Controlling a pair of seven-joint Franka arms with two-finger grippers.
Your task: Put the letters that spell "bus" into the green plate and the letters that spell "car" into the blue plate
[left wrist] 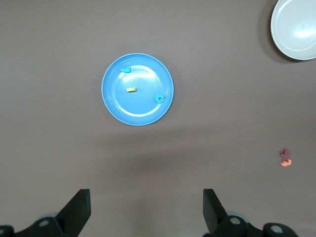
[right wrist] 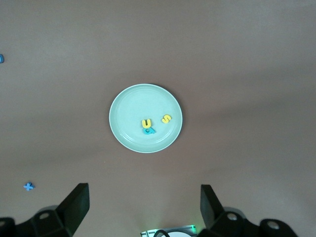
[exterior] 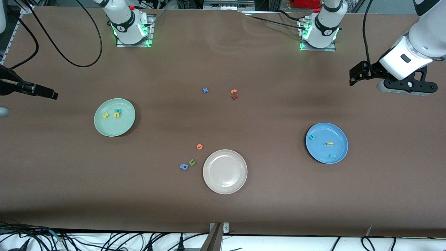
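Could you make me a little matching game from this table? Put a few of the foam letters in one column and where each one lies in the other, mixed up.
Things:
1. yellow "s"
2. teal "c"
3. blue "a"
4. orange letter

Places:
A. on the table beside the green "u"
B. in the blue plate
C. touching the dark red letter
D. in the green plate

Pairs: 1-D, 2-B, 3-A, 4-C
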